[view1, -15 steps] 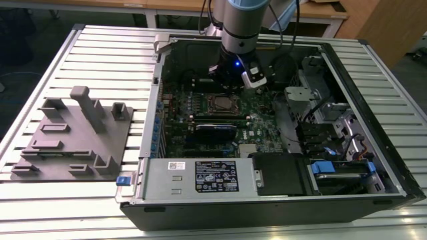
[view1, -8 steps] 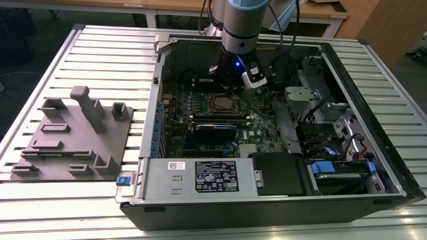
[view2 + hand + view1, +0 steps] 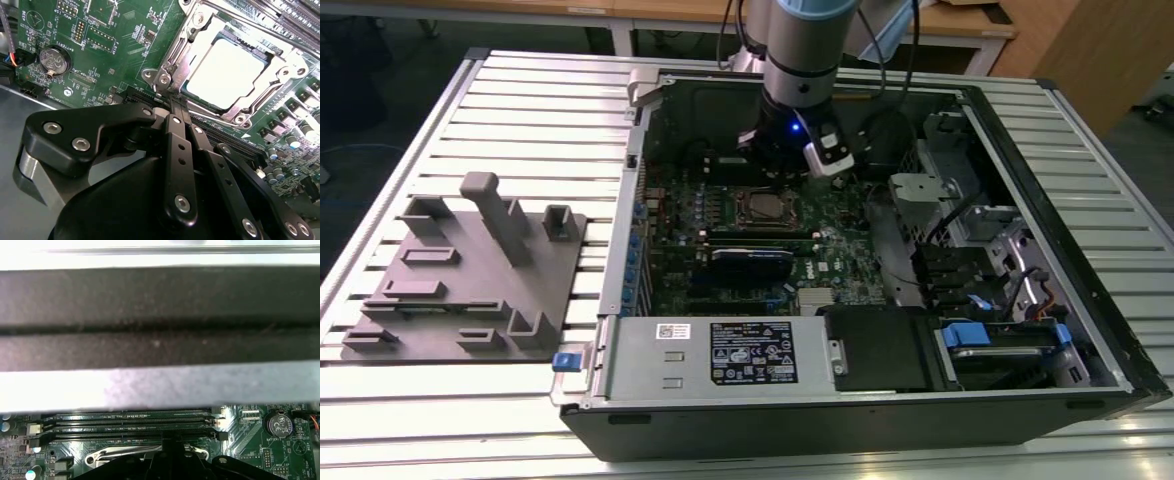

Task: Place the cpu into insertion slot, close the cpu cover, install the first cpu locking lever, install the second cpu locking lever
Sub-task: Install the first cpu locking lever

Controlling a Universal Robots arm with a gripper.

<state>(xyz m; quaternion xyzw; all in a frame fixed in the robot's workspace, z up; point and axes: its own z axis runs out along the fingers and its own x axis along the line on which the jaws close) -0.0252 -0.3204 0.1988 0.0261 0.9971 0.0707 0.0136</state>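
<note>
— Where was the cpu [image 3: 227, 72]?
— Seated in the insertion slot [image 3: 212, 102], with the cpu cover [image 3: 186, 56] down around it, in the second wrist view. The first wrist view gave memory slots [image 3: 130, 422] instead.
— And the jaws?
— Pressed together, the gripper [image 3: 173, 103] just at the cover's corner.

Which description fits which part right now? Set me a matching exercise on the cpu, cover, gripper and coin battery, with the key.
Things:
1. cpu
2. cover
3. gripper
4. coin battery

Descriptions:
A. round and silvery, on the green board
B. pale square, lying flat inside a metal frame
C. silvery frame, down around the pale square
D. shut, tips by the frame's corner

Pairs: 1-B, 2-C, 3-D, 4-A
</note>
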